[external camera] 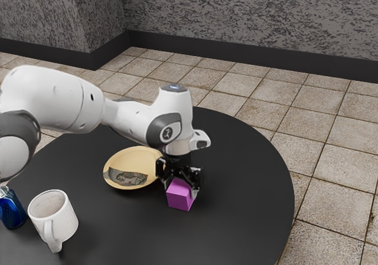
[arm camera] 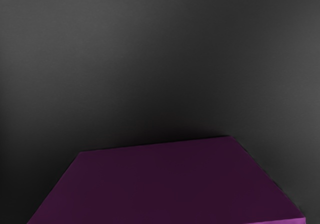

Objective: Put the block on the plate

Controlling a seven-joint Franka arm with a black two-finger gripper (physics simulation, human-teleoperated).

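Near the plate (external camera: pixel 137 156), toward the exterior view's right, the gripper (external camera: pixel 182 185) is over the purple block (external camera: pixel 179 198) (how open, or whether gripping it, I can't tell).

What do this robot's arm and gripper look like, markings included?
The arm has a smooth, rounded white shell with dark grey sections at the joints. Near the wrist is a round dark cap with a pale marking; the grey top cap bears a small bluish mark. The gripper is black and angular. No cable stands out.
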